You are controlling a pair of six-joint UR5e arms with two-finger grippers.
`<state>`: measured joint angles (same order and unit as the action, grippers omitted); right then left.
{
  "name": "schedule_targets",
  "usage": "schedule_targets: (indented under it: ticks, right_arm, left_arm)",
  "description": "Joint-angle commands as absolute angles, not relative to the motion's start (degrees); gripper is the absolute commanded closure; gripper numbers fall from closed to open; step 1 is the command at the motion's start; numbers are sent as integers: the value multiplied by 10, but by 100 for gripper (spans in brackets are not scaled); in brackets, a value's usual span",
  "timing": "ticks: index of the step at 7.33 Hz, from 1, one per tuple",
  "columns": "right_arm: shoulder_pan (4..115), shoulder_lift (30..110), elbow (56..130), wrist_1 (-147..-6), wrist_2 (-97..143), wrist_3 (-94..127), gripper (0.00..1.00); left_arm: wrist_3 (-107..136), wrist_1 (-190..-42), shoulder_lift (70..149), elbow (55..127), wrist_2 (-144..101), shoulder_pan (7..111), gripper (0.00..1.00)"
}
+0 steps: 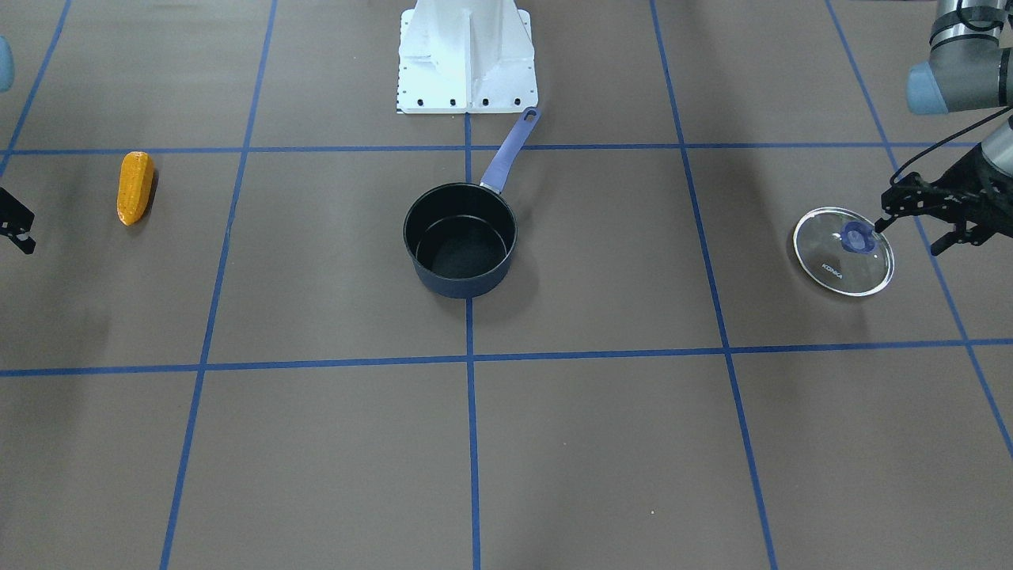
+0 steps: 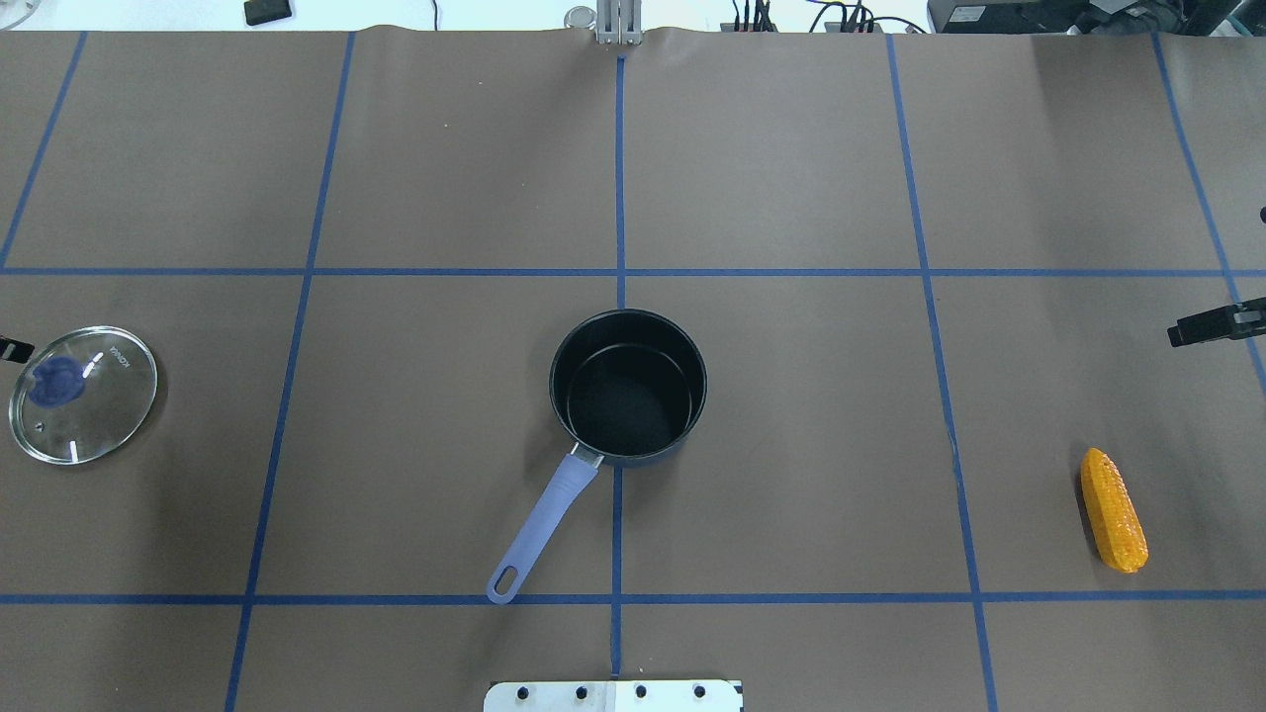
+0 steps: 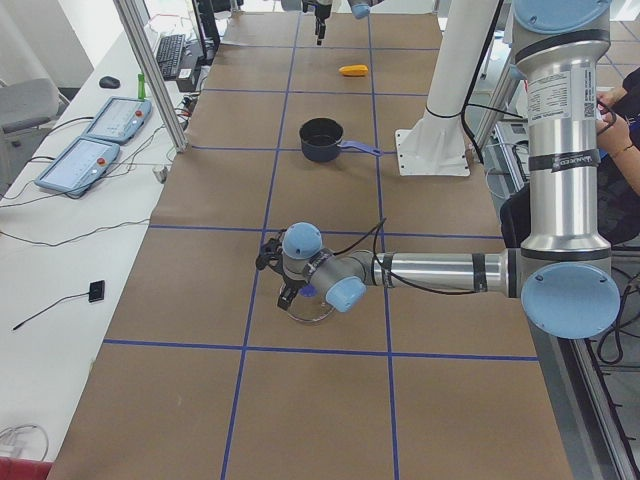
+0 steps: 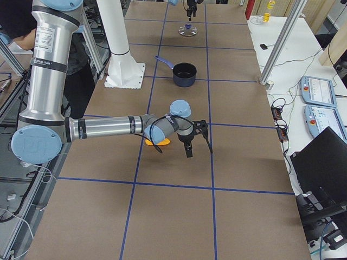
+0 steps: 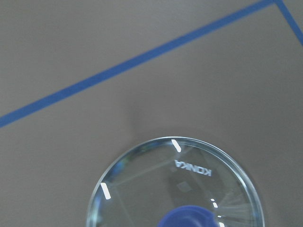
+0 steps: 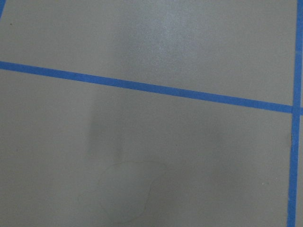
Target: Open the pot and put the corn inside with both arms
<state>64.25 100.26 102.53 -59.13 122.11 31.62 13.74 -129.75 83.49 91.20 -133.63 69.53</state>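
Looking down on a brown surface (image 2: 791,148) gridded with blue tape lines. Reaching low over it from opposite ends, two grey arms: the left arm (image 3: 440,270) by the lid, the right arm (image 4: 103,127) by the corn. Bolted at the robot's edge of the surface, a white base block (image 1: 467,59). Standing upright at the middle, over the centre tape line, the pot (image 2: 628,388), uncovered, black interior showing, with its lavender handle (image 2: 542,524) angled back toward the base block. Lying flat on the surface well apart from the pot, toward the robot's left, the glass lid (image 2: 99,415), blue knob (image 2: 54,381) facing up. Hovering just beside that knob, the left tool (image 1: 908,237), fingers spread and pinching nothing; one fingertip close by the knob in the front-facing view, contact impossible to tell. Hanging over the surface at the opposite end, the right tool (image 4: 199,151), fingers likewise spread, gripping nothing. Resting on its side well apart from the pot, toward the robot's right, the corn (image 2: 1115,509), outside the pot and touched by neither tool; partly hidden behind the right arm's wrist in the right-side view.
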Motion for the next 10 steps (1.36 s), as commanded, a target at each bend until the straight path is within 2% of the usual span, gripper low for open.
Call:
schedule_targets:
  ticks: [1,2,4,7,8,10]
  right_arm:
    - [642,1002,1028,-580,1224,321,0]
    - [641,1004,1042,-580,1228,341,0]
    - [615,1025,1088,-581,1228,388,0]
    - [518,1099,1172,-564,1182,499,0]
    - [439,1133,1172,-497,1106,578,0]
    - [319,1159,1172,-473,992,668,0]
  left_arm:
    - [-47,-1136,848,924,-1368,814,1]
    - [-141,-1050,851,924,-1368,859,1]
    - [-175,-896,864,932,-1359,908,1]
    - [-168,-883,835,979,-1359,942,1]
    - [-169,-883,834,982,-1362,942,1]
    - [-169,-885,835,982,-1362,941,1]
